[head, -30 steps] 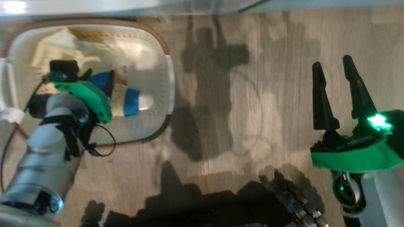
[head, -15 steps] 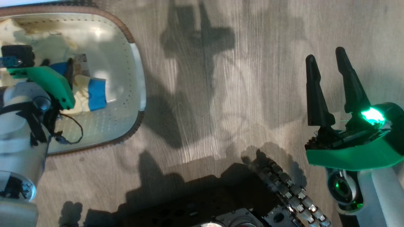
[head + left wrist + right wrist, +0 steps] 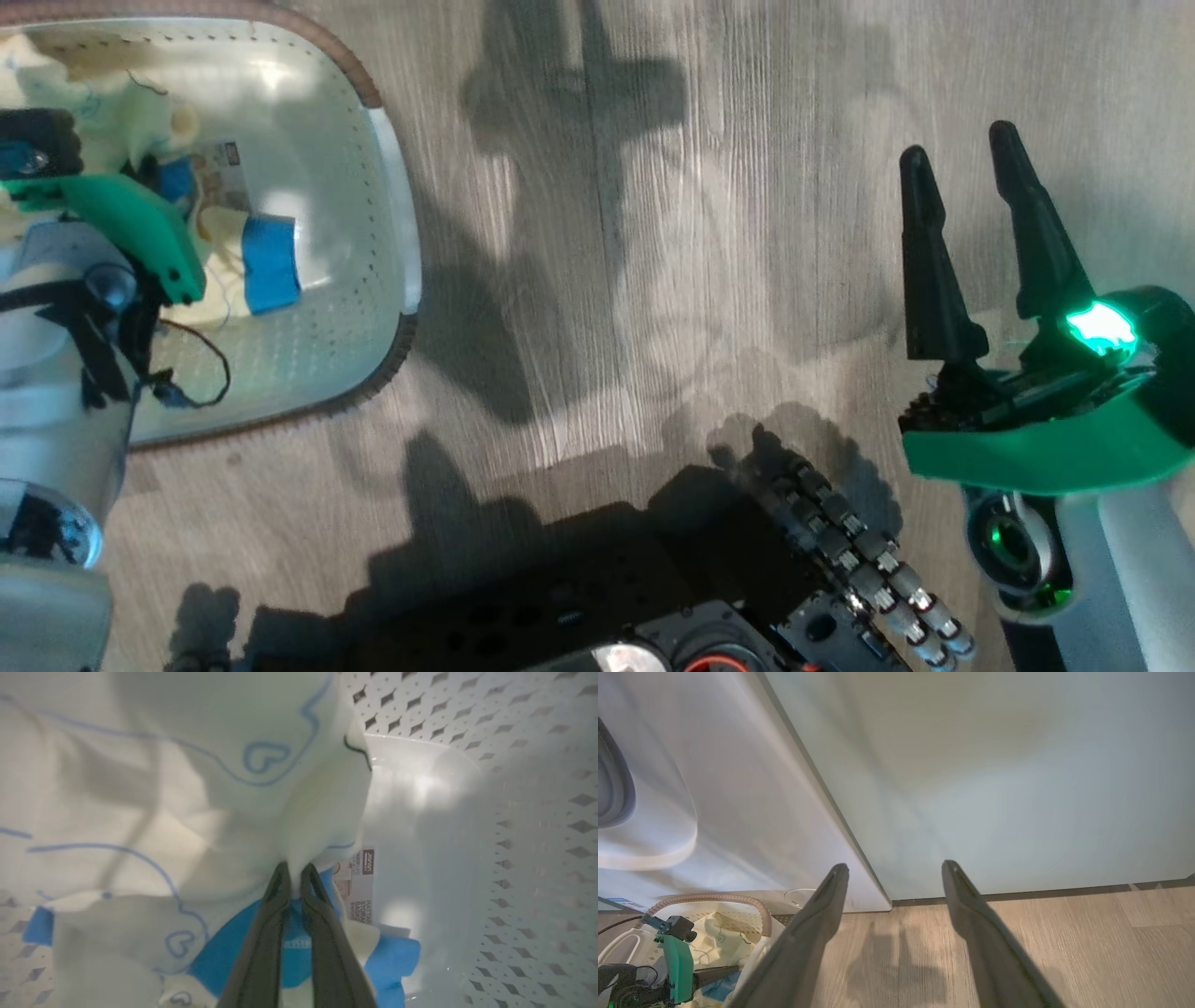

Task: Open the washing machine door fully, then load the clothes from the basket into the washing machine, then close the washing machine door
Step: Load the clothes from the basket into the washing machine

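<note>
Cream cloth printed with blue heart outlines is pinched between the closed fingers of the left tool [image 3: 294, 871] in the left wrist view. The clothes [image 3: 187, 788] spread from 9 to 12 o'clock and lie over a blue patch at 6 o'clock. They hide part of the label [image 3: 363, 882] on the bottom of the basket [image 3: 537, 812], and its print is too blurred to read.

In the head view the basket [image 3: 327, 308] sits on the wood floor [image 3: 653, 280] at 10 o'clock, cut off by the top and left edges. The left arm's green mount covers that tool's fingers there. The right tool [image 3: 959, 142] hangs at 3 o'clock, well apart from the basket, its fingers spread and holding nothing. The robot's dark base [image 3: 653, 597] lies in shadow at 6 o'clock.

In the right wrist view the open right tool [image 3: 895, 867] points at the seam between the white washer [image 3: 738, 788] and a pale cabinet [image 3: 994, 765]. Only a sliver of grey gasket [image 3: 612, 788] shows at 9 o'clock. The basket [image 3: 714, 898] stands in front of the washer at 8 o'clock, partly behind one finger.
</note>
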